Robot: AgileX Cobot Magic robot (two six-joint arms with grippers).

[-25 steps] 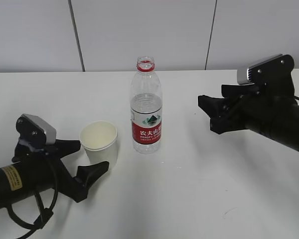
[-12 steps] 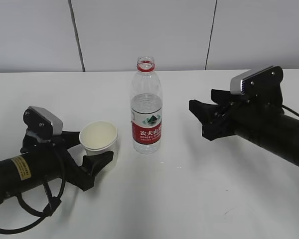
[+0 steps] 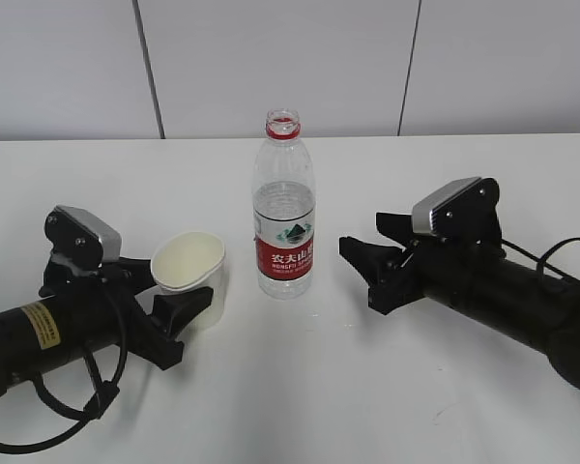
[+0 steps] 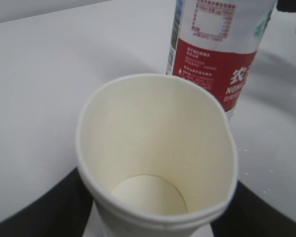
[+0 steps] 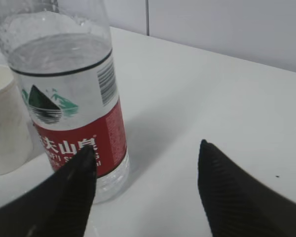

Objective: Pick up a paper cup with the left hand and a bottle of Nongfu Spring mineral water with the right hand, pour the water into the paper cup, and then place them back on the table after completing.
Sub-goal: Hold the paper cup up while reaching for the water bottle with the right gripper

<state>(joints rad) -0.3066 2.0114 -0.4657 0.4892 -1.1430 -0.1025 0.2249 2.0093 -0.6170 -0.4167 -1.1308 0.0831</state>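
Exterior view, far left: the left hand (image 3: 171, 295) lies low over the table (image 3: 300, 387), its two black fingers spread around the paper cup (image 3: 189, 274), one on each side of the wall. The cup tilts slightly, and whether the fingers press it I cannot tell. From the left wrist view the cup (image 4: 155, 158) sits right between the fingers, empty, its rim a little out of round. Just beyond the cup stands the Nongfu Spring bottle (image 3: 283, 207), upright, capless, the water (image 3: 283, 208) filling roughly its lower half. To the bottle's right, the right hand (image 3: 371, 268) is spread wide, fingertips (image 5: 84, 165) near the red label but apart from it.
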